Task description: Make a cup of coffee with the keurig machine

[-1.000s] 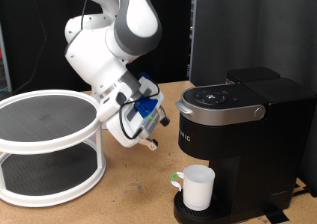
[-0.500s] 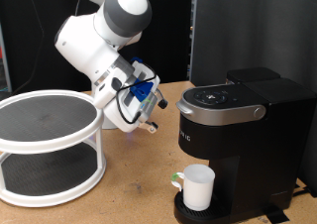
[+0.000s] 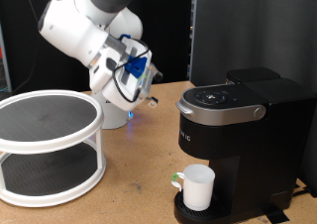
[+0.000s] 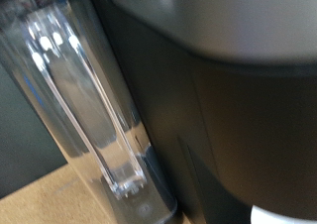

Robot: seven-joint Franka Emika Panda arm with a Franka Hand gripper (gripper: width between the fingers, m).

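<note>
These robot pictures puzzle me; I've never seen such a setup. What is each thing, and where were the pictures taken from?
The side picture shows a white jointed robot arm. Its gripper hangs in the air to the picture's left of the keurig machine, the black coffee maker; nothing shows between its fingers. The cup, a small white mug, already stands on the machine's drip base under the spout. At the picture's left sits a white two-tier round rack on the wooden table. The other picture comes from a camera on the hand: a close, blurry view of the machine's dark body and clear water tank.
</note>
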